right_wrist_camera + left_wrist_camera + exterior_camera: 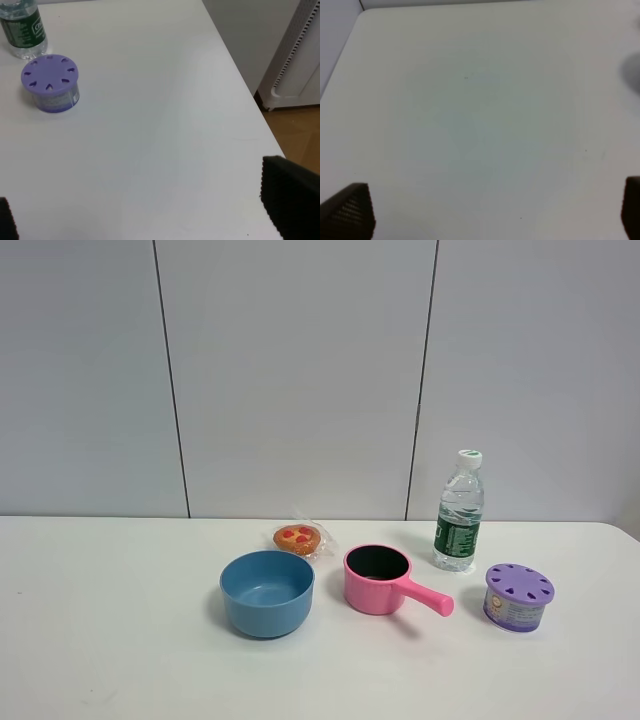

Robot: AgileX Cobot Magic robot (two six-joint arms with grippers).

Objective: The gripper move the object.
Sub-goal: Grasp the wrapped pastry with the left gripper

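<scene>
Exterior high view: looking down on a white table (100,640) standing against a pale grey wall (300,370)
Pastry (297,537): lying flat on the table in crinkly clear wrap, looking golden brown with red dots on top, sitting just behind the blue bowl and a little left of the pink saucepan
Blue bowl (267,593): sitting the right way up, close to the saucepan's left side but not touching it
Pink saucepan (378,578): sitting the right way up between the bowl and the water bottle, sticking its handle out to the right and a bit to the front
Water bottle (459,512): standing up straight with a white cap and a green label, staying behind the saucepan's handle
Purple tub (518,596): sitting farthest right, near the bottle but apart from it, showing a ring of little holes in its lid
Left gripper (490,210): hanging over a bare patch of table, keeping its black fingers (347,212) spread wide apart and holding nothing
Right gripper (147,215): hanging over the table close to its right edge, spreading its fingers (287,200) wide and holding nothing, facing the purple tub (50,82) and the bottle (22,27) well ahead
Floor (300,135): showing brown past the table's edge in the right wrist view
</scene>
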